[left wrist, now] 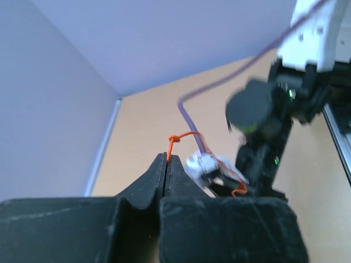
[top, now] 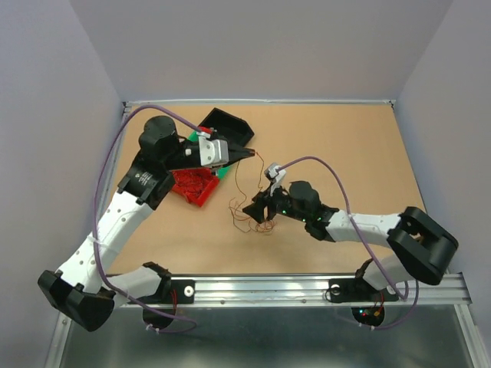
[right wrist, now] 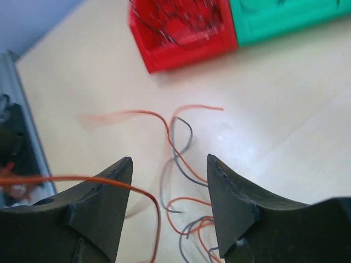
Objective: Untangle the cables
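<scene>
Surface [top: 345, 153]: tan board, taking up most of the top view.

Bins: three are sitting together at upper left of centre. The black bin [top: 230, 125] is lying farthest up, the red bin [top: 192, 188] below it, and the green bin [right wrist: 279, 22] is touching the red one's side. Thin dark wires are showing inside the red bin.

Left tool [top: 247, 153]: it is reaching in from the left, above the bins. Its fingers are pressed together and pinching one orange-brown strand [left wrist: 176, 138], which is kinking just past the tips in the left wrist view.

Right tool [top: 259, 208]: it is coming in from the right at centre frame, jaws spread, gripping nothing, and hanging low over the heap.

Cables [right wrist: 178, 137]: red, orange-brown and dark curls are lying loose on the surface at centre, just below the bins in the top view. The heap is sitting directly ahead of the spread jaws. The pinched strand is running from the left tool down the frame into the heap, so its long axis is pointing roughly top to bottom.

Judgement: the right arm is nearer the heap. It looks placed to pin the heap while the left tool draws its strand up-frame.
</scene>
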Available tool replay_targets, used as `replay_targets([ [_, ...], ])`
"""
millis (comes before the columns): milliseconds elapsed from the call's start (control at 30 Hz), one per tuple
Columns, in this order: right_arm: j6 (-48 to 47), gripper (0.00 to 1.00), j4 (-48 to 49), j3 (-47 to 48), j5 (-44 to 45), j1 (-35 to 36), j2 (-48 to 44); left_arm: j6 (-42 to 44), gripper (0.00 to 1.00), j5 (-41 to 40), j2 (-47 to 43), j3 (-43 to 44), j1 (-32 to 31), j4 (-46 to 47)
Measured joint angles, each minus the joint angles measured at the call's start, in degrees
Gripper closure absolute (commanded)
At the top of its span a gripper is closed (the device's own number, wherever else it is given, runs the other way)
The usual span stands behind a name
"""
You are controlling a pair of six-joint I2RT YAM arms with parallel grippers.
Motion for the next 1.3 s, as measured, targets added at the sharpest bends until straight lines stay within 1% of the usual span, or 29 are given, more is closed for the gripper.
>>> replay_targets([
  [133, 0.9, 0.48, -1.7, 2.2, 0.9, 0.0, 9.7, -3.9, 1.00, -3.4, -0.3, 9.3, 0.0, -1.8],
  [200, 1.8, 0.49, -2.2, 2.8, 1.8, 0.0, 12.0, -5.3, 1.00, -6.2, -1.0, 13.0, 0.0, -2.4],
  [267, 2.4, 0.53, -2.2, 3.1, 2.7, 0.0, 12.5, -6.8, 1.00, -10.2, -1.6, 16.3, 0.0, -2.7],
  [300, 2.8, 0.56, -2.1, 3.3, 3.0, 0.0, 12.7, -7.7, 1.00, -13.7, -1.9, 18.5, 0.0, -2.5],
  [333, 3.2, 0.66, -2.0, 3.6, 3.3, 0.0, 12.9, -8.4, 1.00, -16.7, -1.9, 20.2, 0.0, -2.5],
  [367, 3.6, 0.72, -2.0, 4.0, 4.1, 0.0, 13.2, -8.9, 1.00, -19.1, -2.0, 21.7, 0.0, -2.4],
  [433, 4.5, 0.80, -1.7, 4.5, 5.4, 0.0, 13.5, -9.7, 1.00, -23.2, -1.7, 23.6, 0.0, -2.5],
  [467, 5.1, 0.82, -1.0, 4.9, 6.5, 0.0, 13.5, -9.9, 1.00, -25.8, -1.0, 23.9, 0.0, -3.0],
  [633, 7.1, 0.82, -1.2, 5.2, 11.9, 0.2, 13.5, -9.8, 1.00, -36.8, 2.4, 24.3, -0.1, -2.6],
  [667, 7.5, 0.85, -1.3, 5.2, 13.3, 0.3, 13.4, -9.5, 1.00, -39.1, 3.3, 24.2, 0.0, -2.1],
  [900, 10.0, 0.85, -2.5, 4.4, 21.8, 0.3, 10.6, -7.2, 1.00, -49.2, 12.9, 19.6, 1.6, 2.6],
  [1000, 10.8, 0.83, -2.5, 3.6, 24.5, 0.3, 8.9, -6.3, 1.00, -52.2, 17.7, 19.8, 2.8, 4.7],
  [1200, 11.2, 0.78, -2.5, 2.7, 28.4, 0.3, 6.8, -5.5, 1.00, -54.8, 26.8, 22.8, 5.8, 8.2],
  [1267, 11.2, 0.77, -2.6, 2.5, 29.3, 0.3, 6.6, -5.1, 1.00, -55.3, 29.2, 23.1, 6.8, 9.2],
  [1300, 11.1, 0.79, -2.7, 2.5, 29.7, 0.3, 6.6, -4.8, 1.00, -56.0, 30.9, 23.4, 7.4, 10.3],
])
